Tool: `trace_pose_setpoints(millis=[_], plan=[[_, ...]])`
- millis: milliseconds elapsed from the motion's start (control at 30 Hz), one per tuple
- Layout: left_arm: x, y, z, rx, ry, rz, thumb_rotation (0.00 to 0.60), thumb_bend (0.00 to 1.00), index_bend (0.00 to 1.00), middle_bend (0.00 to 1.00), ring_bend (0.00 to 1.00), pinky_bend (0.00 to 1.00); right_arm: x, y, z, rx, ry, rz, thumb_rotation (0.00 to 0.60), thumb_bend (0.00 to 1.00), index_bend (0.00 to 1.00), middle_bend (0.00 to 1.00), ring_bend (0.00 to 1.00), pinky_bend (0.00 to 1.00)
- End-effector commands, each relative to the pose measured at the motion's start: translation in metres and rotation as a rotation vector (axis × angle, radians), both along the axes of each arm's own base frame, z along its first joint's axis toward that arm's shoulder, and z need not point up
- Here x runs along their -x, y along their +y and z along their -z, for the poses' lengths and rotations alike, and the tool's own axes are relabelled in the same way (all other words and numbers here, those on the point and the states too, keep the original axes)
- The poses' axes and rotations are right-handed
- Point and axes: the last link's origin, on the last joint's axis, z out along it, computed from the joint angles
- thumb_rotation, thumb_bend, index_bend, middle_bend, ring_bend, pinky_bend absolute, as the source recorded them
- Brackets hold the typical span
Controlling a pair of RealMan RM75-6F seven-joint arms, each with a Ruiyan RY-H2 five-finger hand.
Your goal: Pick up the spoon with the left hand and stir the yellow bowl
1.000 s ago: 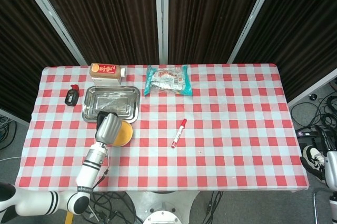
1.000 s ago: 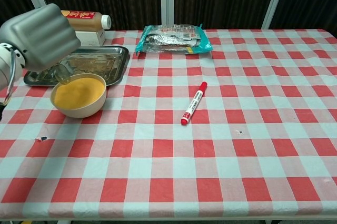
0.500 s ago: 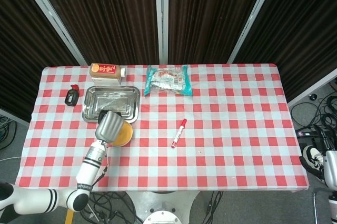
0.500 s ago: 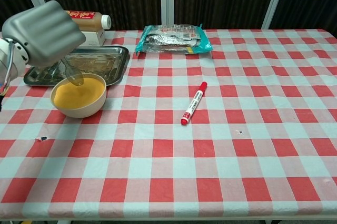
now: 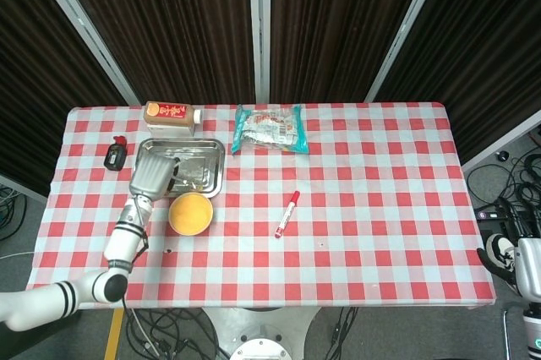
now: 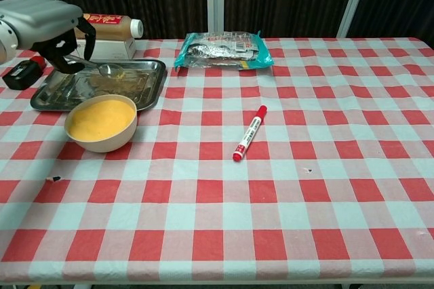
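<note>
The yellow bowl stands on the checked cloth just in front of the metal tray. My left hand hovers over the tray's left part, behind and to the left of the bowl. It grips the handle of a clear spoon, whose bowl end hangs low over the tray. The spoon is outside the yellow bowl. My right hand shows only partly in the head view, past the table's right edge.
A red marker lies near the table's middle. A foil snack packet and an orange-labelled bottle sit along the back. A small black device lies left of the tray.
My left hand has lifted the spoon away from the yellow bowl and swung back and left over the tray. The bowl has stayed in place.
</note>
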Motion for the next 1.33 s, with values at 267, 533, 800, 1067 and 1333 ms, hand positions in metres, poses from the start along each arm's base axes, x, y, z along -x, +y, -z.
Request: trace_pose_setpoints(millis=[267, 533, 800, 1067, 1333], plan=[[0.048, 0.049, 0.004, 0.004, -0.063, -0.194, 0.600, 0.37, 0.46, 0.91, 0.93, 1.00, 0.000, -0.001, 0.000, 0.002, 0.003, 0.009, 0.600, 0.14, 0.08, 0.25, 0.06, 0.15], [0.052, 0.044, -0.018, -0.091, -0.138, -0.199, 0.600, 0.30, 0.23, 0.64, 0.63, 0.97, 0.001, -0.003, -0.002, 0.002, 0.000, 0.013, 0.600, 0.14, 0.08, 0.25, 0.06, 0.15], [0.093, -0.023, -0.082, -0.202, -0.213, -0.153, 0.600, 0.18, 0.23, 0.37, 0.33, 0.47, 0.010, -0.009, -0.002, -0.060, -0.041, 0.021, 0.600, 0.14, 0.07, 0.22, 0.05, 0.14], [0.142, -0.106, -0.107, -0.256, -0.204, -0.141, 0.600, 0.06, 0.23, 0.27, 0.24, 0.30, 0.011, -0.005, 0.007, -0.119, -0.075, -0.006, 0.600, 0.15, 0.06, 0.14, 0.00, 0.06], [0.155, -0.181, -0.114, -0.299, -0.188, -0.144, 0.600, 0.04, 0.23, 0.24, 0.21, 0.25, 0.007, 0.011, 0.016, -0.107, -0.072, -0.004, 0.600, 0.15, 0.06, 0.14, 0.00, 0.03]])
